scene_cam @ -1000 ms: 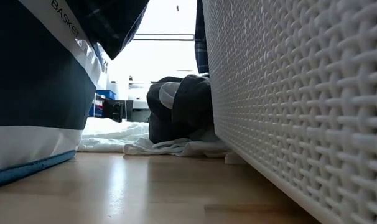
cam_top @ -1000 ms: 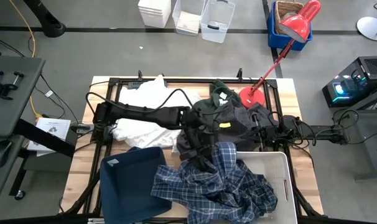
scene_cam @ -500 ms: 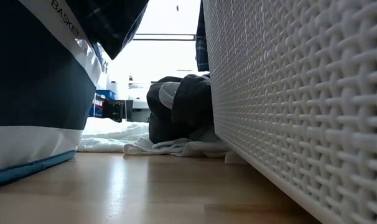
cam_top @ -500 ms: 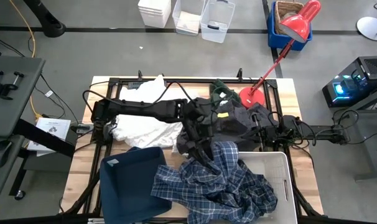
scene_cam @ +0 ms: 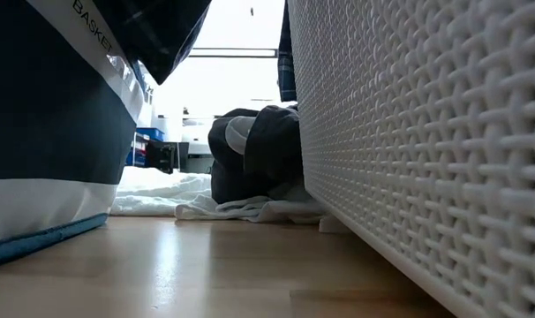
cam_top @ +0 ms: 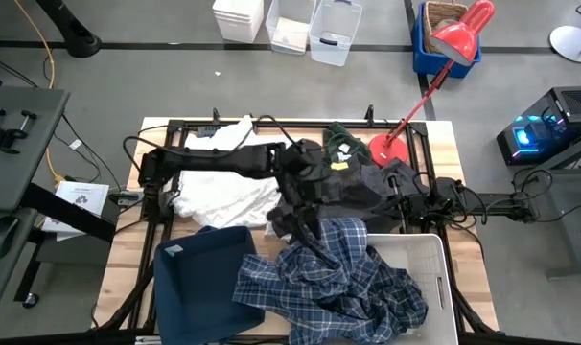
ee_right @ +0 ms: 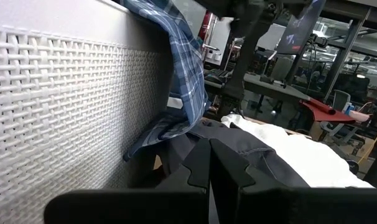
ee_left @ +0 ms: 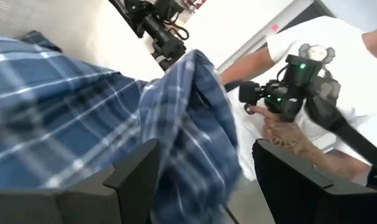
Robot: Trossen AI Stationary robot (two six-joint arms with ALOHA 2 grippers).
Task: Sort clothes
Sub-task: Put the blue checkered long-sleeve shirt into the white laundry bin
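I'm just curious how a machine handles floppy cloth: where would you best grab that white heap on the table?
Probably at the raised folds of the white cloth pile, coming straight down from above. It lies loose and crumpled on the table beside the left arm, so a bunched ridge gives fingers something to pinch; flat edges would slip.

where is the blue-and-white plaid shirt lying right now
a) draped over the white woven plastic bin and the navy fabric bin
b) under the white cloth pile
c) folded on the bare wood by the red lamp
a: the high view shows the blue-and-white plaid shirt spread over the rim of the white woven plastic bin and reaching onto the navy fabric bin.
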